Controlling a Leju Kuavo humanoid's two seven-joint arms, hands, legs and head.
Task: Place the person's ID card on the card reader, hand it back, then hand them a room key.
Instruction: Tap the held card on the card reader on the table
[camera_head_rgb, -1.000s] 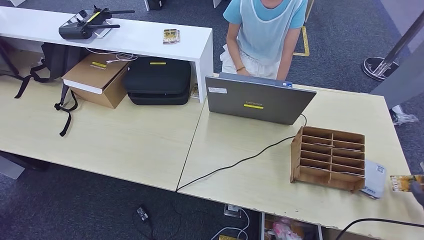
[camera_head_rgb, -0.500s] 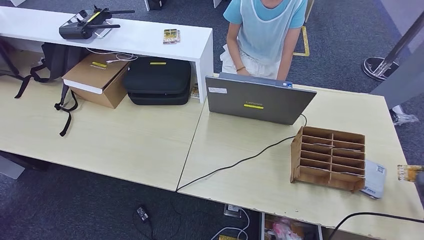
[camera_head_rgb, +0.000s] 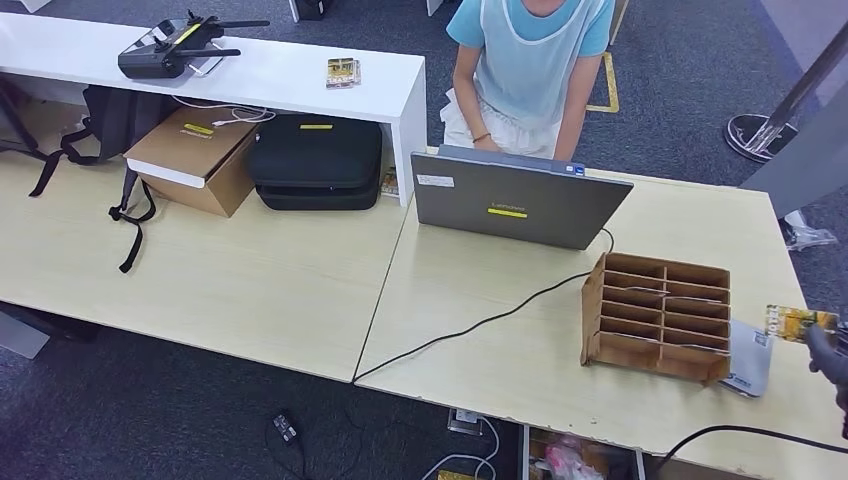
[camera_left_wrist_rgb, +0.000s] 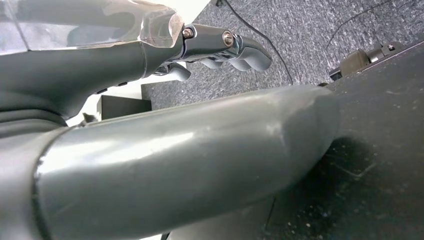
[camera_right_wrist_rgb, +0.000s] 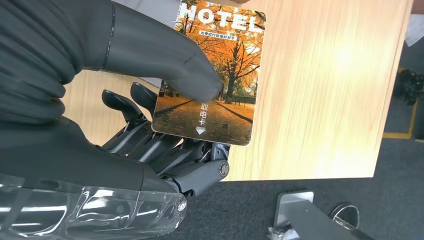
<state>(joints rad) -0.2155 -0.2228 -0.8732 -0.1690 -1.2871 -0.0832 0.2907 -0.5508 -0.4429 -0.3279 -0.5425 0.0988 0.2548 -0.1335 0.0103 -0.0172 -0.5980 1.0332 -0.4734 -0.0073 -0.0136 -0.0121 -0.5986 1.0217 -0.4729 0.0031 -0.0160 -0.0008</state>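
My right hand (camera_head_rgb: 830, 362) is at the table's right edge and pinches a room key card (camera_head_rgb: 798, 322) printed with orange autumn trees and the word HOTEL. In the right wrist view the thumb of the right hand (camera_right_wrist_rgb: 135, 150) presses the key card (camera_right_wrist_rgb: 225, 100) against the fingers beneath it, above the wooden table (camera_right_wrist_rgb: 325, 100). The white card reader (camera_head_rgb: 748, 358) lies on the table just left of the card, beside the wooden key box (camera_head_rgb: 657, 315). The person (camera_head_rgb: 525, 70) in a light blue top sits behind the laptop (camera_head_rgb: 515, 200). My left hand (camera_left_wrist_rgb: 225, 47) hangs over dark carpet, holding nothing.
A black cable (camera_head_rgb: 480, 322) runs across the table from the laptop to the front edge. A white counter (camera_head_rgb: 270, 75) at the back left carries a remote controller (camera_head_rgb: 165, 48). A cardboard box (camera_head_rgb: 195, 155) and a black case (camera_head_rgb: 315, 160) stand under it.
My right hand has carried the key card away from me and slightly left, from beside the card reader's near end to level with its far end.
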